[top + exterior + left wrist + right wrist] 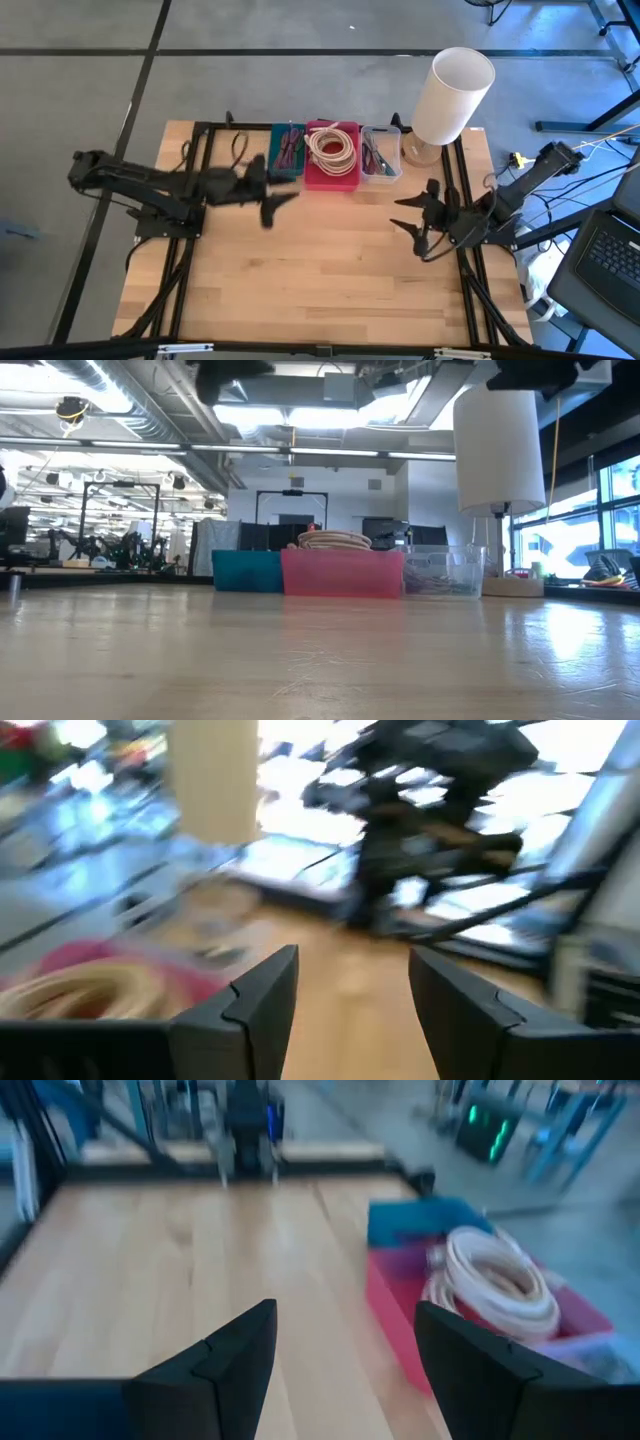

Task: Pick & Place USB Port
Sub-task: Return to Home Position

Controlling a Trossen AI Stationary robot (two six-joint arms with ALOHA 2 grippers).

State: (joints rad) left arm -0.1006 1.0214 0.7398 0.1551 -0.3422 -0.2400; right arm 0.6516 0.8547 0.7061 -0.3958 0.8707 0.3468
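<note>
- Left claw [268, 188]: fingers about half open with nothing between them; the left wrist view [350, 982] shows only bare table [330, 275] in the gap.
- Right claw [408, 213]: also about half open and carrying nothing, as its own wrist view [345, 1342] shows.
- The cables are all binned in a row along the back edge of the table. A purple cable lies in the blue bin [287, 152], a coiled beige cable [332, 147] in the red bin [333, 180], and dark cables in the clear bin [381, 155].
- The three bins touch side by side. Each one's long axis runs front to back, and the row runs left to right.
- Key relation: the bins lie behind both claws. The left claw is the nearer one, just in front of the blue bin and pointing across the table toward the right arm.
- The right claw is in front of the clear bin and off to its right, clearly apart from it. It points back toward the left arm.
- Left arm: stretched out high from its base, reaching to about the table's middle.
- Right arm: folded close to its base at the right edge, below the white lamp [455, 92].
- No loose cable shows on the wood in the high or low view.
- Judgement: the sorting looks finished, and what remains is pulling back to rest. The left arm has farther to go, and its path should stay clear of the blue bin's front wall [247, 572].
</note>
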